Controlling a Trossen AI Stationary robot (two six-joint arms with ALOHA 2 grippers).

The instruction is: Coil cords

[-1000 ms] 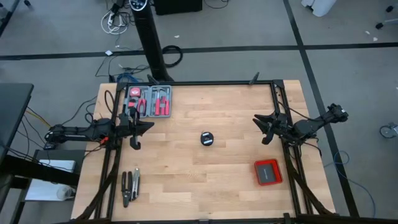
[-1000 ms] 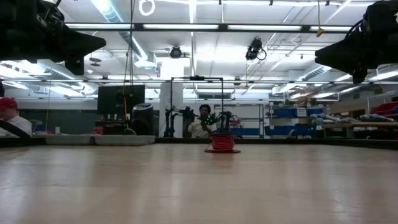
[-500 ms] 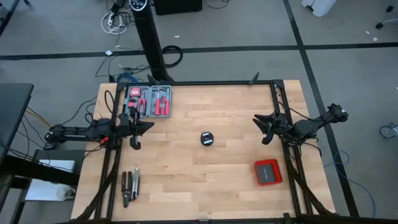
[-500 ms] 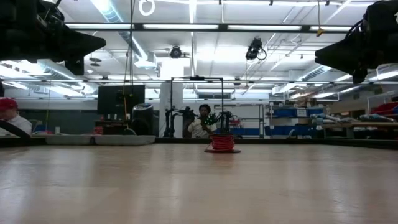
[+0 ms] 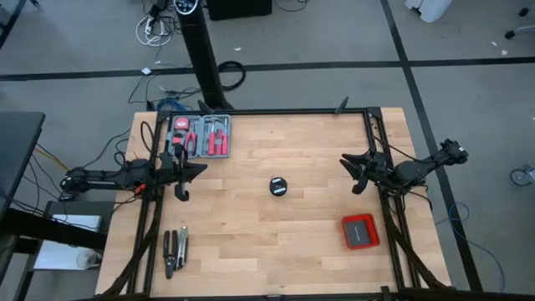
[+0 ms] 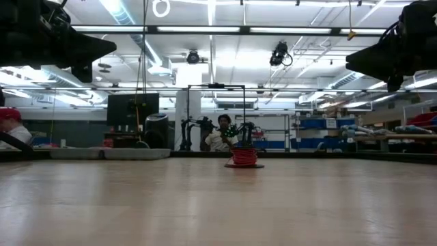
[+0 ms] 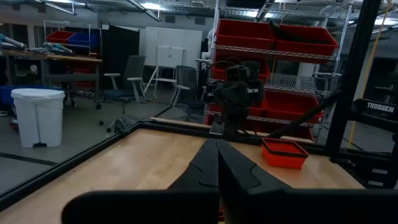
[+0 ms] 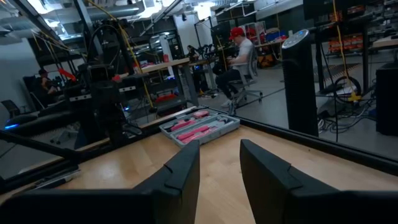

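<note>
Red wire coil [image 5: 279, 186] wound on a small black spool sits mid-surface [image 5: 276, 234], well apart from both arms; left gripper [image 5: 181, 177] at the left edge, fingers pressed together, holding nothing; right gripper [image 5: 358, 171] at the right edge, fingers parted, empty; coil lies between the two; red box [image 5: 360, 232] near the right arm; tool tray [image 5: 201, 135] beside the left.

This is a robotics lab or workshop — a large open hall with strip lights under an exposed ceiling. Metal shelving [image 7: 280, 68] holds red storage bins [image 7: 273, 38], office chairs [image 7: 121, 78] stand on grey concrete floor [image 5: 468, 92], and people sit at benches behind the wooden worktop [image 5: 276, 226] — a tray of hand tools [image 5: 201, 136] lies on it.
</note>
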